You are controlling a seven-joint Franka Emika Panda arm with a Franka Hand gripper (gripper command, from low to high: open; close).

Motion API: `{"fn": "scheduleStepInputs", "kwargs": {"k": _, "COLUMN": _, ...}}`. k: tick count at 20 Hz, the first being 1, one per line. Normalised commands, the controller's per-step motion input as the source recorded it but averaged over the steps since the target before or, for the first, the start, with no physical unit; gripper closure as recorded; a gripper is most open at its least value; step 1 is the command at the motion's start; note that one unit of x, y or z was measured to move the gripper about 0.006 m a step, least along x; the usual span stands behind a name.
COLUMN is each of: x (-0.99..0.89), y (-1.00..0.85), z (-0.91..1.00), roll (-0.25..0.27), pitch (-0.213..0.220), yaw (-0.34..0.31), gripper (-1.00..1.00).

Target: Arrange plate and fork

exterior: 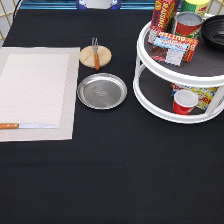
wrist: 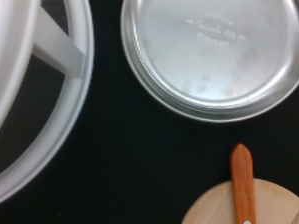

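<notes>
The round silver plate (exterior: pixel 102 91) lies on the black table just to the exterior view's right of the placemat; the wrist view shows its rim and flat centre (wrist: pixel 221 55) from close by. The fork (exterior: pixel 95 53), with an orange-brown wooden handle and short metal tines, rests on a round wooden coaster (exterior: pixel 102 57) above the plate in the exterior view. Its handle (wrist: pixel 243 181) also shows in the wrist view, lying over the coaster (wrist: pixel 270 207). The gripper does not show in the exterior view.
A beige placemat (exterior: pixel 36 90) covers the exterior view's left, with a wooden-handled knife (exterior: pixel 25 126) along its lower edge. A white two-tier turntable rack (exterior: pixel 150 95) with cans, boxes and a red cup (exterior: pixel 184 102) stands at the right; its rim (wrist: pixel 67 85) is close in the wrist view.
</notes>
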Motion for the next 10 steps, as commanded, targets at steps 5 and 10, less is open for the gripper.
{"fn": "scheduleStepInputs", "kwargs": {"k": 5, "x": 0.39, "y": -0.16, "z": 0.0, "roll": 0.004, "pitch": 0.017, "yaw": -0.001, "gripper": -1.0}}
{"fn": "scheduleStepInputs", "kwargs": {"k": 10, "x": 0.73, "y": -0.49, "z": 0.0, "roll": 0.063, "pitch": 0.018, "yaw": -0.012, "gripper": -1.0}}
